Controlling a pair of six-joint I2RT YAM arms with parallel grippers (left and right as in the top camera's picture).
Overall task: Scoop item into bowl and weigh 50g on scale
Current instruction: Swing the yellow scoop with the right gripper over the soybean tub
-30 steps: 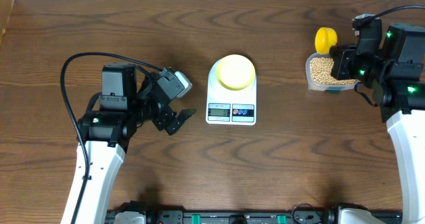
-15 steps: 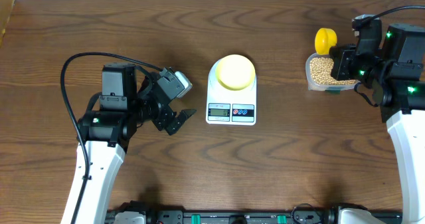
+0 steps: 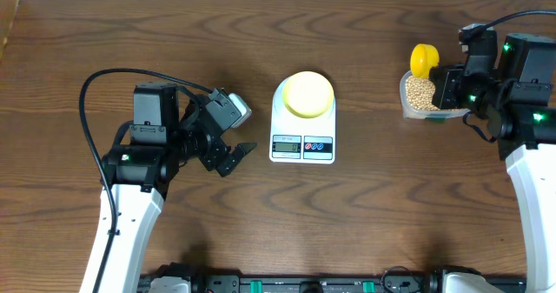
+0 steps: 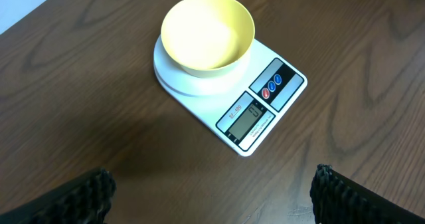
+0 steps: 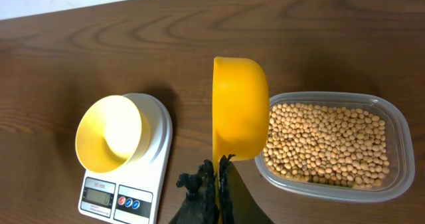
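Scoop (image 5: 239, 108): handle clamped in right gripper (image 5: 219, 177); cup just beside beans (image 5: 329, 141), on their bowl (image 5: 109, 134) side
Left gripper (image 4: 212, 184): fingers wide; empty

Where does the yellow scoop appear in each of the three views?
Overhead: yellow scoop, upper right, by the bean container.
Left wrist: not in it.
Right wrist: centre, on edge, its handle in the shut right pincer.
Shared landmark: the white scale carrying the bowl.
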